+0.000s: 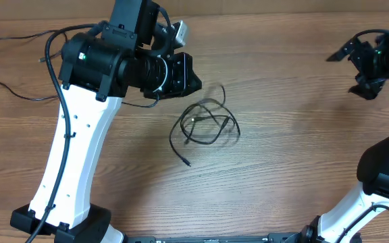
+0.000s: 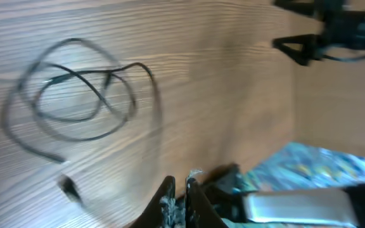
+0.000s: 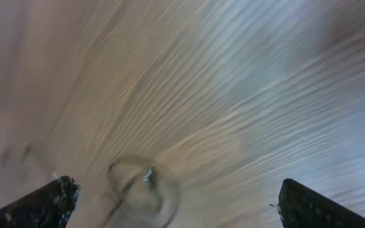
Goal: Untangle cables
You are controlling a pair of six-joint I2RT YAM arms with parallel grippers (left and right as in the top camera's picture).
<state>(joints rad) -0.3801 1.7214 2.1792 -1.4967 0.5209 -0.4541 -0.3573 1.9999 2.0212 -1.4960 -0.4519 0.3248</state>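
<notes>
The cables (image 1: pixel 204 121) lie as one loose tangle of thin black loops in the middle of the wooden table (image 1: pixel 282 155). One plug end trails toward the front (image 1: pixel 186 163). My left gripper (image 1: pixel 193 79) hovers just behind and left of the tangle. In the left wrist view the cables (image 2: pixel 75 95) are blurred, well ahead of the left gripper (image 2: pixel 179 185), which is shut with nothing between its fingers. My right gripper (image 1: pixel 350 73) hangs far right at the back, open wide. The right wrist view shows the cables (image 3: pixel 141 187) small and blurred between its spread fingers (image 3: pixel 49 202).
The left arm's black and white body (image 1: pixel 80 135) covers the left part of the table. A loose black wire (image 1: pixel 9 74) loops at the back left, running to that arm. The right arm's base (image 1: pixel 383 175) stands at the right front.
</notes>
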